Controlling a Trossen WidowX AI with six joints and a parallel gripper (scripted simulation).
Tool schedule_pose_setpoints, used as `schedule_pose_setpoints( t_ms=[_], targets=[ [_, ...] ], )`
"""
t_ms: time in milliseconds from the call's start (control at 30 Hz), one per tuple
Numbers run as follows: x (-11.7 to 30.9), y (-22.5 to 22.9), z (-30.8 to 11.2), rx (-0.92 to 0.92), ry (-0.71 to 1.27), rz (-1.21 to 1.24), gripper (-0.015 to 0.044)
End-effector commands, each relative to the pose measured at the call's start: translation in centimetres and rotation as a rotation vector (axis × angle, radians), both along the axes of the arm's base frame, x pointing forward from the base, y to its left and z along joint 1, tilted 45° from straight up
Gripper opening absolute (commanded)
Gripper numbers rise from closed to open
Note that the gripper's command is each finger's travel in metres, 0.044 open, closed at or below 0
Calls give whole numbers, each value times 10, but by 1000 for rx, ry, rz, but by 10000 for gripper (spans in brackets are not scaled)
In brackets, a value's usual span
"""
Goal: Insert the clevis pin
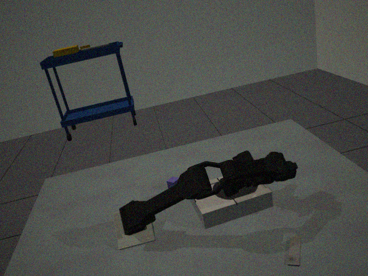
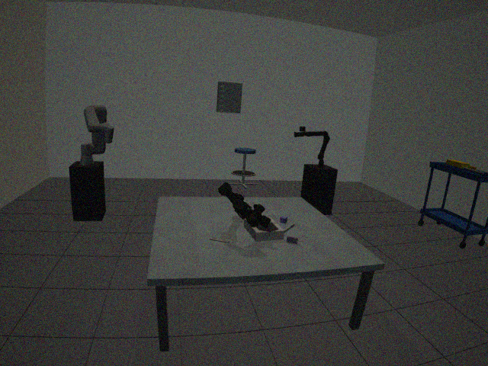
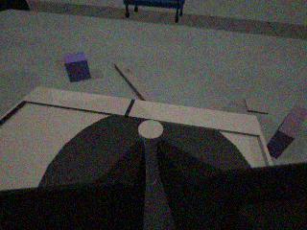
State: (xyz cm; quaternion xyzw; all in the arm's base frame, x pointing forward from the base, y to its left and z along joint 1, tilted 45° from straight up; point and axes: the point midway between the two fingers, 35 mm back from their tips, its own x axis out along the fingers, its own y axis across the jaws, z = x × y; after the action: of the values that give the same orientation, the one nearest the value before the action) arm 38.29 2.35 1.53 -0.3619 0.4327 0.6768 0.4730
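Gripper (image 1: 230,193) (image 2: 268,228) (image 3: 150,147) was clamped on pin (image 3: 151,129), head up, over disc (image 1: 252,191) (image 2: 272,227) (image 3: 79,158) in tray (image 1: 237,210) (image 2: 271,236) (image 3: 72,101); hole hidden. Risk, my judgement: tilted or off-centre shank could snag hole's edge, shoving disc sideways.

The arm rises from its base (image 1: 121,244) and, in the top view, runs from the shoulder through a slim link (image 1: 169,198) to a bulky elbow (image 1: 194,181) and on to the dark wrist section (image 1: 252,171). In the exterior view the whole dark arm (image 2: 244,208) slants downward to its gripper (image 3: 153,184) (image 2: 267,225), whose two dark fingers stand nearly together, clamped on the pin's shank between them, their outer parts lost in shadow
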Motion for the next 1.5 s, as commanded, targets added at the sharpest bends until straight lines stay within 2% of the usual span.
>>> schedule_pose_setpoints(
  t_ms=[0, 1467],
  targets=[
    [0, -2, 1, 25, 6, -7, 0],
    [-4, -2, -1, -5, 1, 0, 0]
  ],
)
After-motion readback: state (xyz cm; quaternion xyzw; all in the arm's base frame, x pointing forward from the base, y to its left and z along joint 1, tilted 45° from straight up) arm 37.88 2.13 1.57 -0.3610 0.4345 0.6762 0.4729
